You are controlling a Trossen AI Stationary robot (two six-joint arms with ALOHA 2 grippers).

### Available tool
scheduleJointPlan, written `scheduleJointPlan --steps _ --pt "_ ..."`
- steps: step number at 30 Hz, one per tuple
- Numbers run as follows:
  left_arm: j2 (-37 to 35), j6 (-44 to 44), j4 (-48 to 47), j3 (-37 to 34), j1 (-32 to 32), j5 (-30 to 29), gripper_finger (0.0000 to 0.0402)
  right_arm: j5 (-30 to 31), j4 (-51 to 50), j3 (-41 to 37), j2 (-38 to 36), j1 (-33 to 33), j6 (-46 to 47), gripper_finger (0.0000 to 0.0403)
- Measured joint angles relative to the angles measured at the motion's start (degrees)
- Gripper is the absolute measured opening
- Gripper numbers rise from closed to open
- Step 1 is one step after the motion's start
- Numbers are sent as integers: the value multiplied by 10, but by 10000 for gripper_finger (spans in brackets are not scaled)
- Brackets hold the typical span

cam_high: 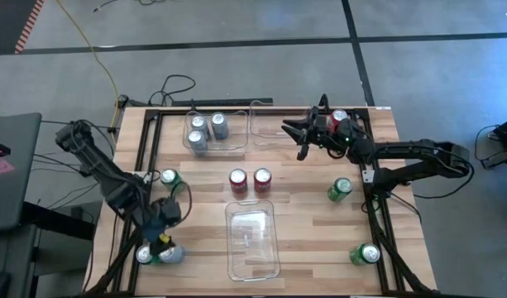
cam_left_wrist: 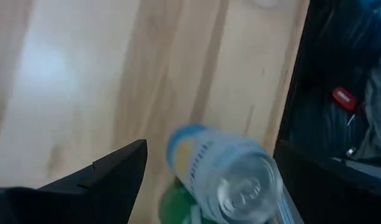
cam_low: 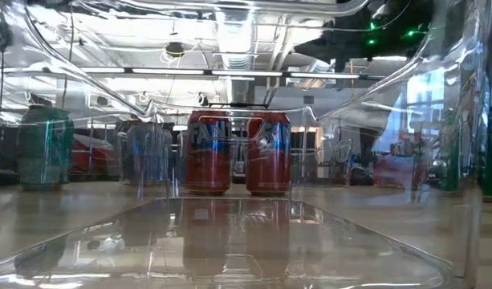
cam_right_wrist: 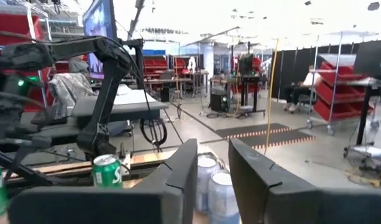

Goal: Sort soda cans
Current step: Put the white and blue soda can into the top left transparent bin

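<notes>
In the low view a clear bin lies nearest the camera, and through its walls two red cans stand upright side by side at mid-frame. In the high view that empty bin sits lower centre on the tabletop, likely waiting for one colour. A second bin at upper left holds three silver cans, so silver is probably gathered there. The left hand hangs at lower left with fingers spread wide around a silver can that stands beside a green can. The right hand hovers at upper centre over a third bin with a narrow gap between its fingers and nothing in it. Green cans stand scattered toward the edges, unsorted.
</notes>
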Motion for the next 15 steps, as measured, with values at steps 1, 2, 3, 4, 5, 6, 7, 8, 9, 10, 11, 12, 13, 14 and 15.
scheduleJointPlan --steps 1,2,3,4,5,6,7,8,9,10,11,12,13,14,15 --pt "7 -11 -1 5 -8 1 345 0 6 0 0 0 0 120" --pt "12 -20 0 11 -15 2 345 0 11 0 0 0 0 128" --pt "17 -28 1 17 -20 1 345 0 13 0 0 0 0 137" --pt "21 -36 1 22 -25 1 345 0 15 0 0 0 -1 146" --pt "26 -44 1 27 -29 -1 345 0 16 0 0 0 -2 156" --pt "29 -52 1 32 -32 -1 345 0 16 0 0 0 -2 167" --pt "33 -60 1 36 -34 -1 345 0 17 0 0 0 -7 178" --pt "37 -68 0 40 -36 -1 345 1 17 0 0 0 -13 189" --pt "41 -77 0 43 -37 -1 345 2 16 0 0 0 -19 202" --pt "45 -87 0 46 -39 -2 345 2 16 0 0 0 -24 214" --pt "50 -95 1 48 -41 -2 345 2 16 0 0 0 -28 227" --pt "55 -106 0 49 -42 -2 345 3 17 0 0 0 -30 239" --pt "61 -117 -1 49 -44 -2 345 3 18 0 0 0 -30 250" --pt "67 -127 -1 49 -45 0 345 2 19 0 0 0 -31 260" --pt "74 -134 -1 49 -46 8 345 2 21 0 0 0 -32 268"
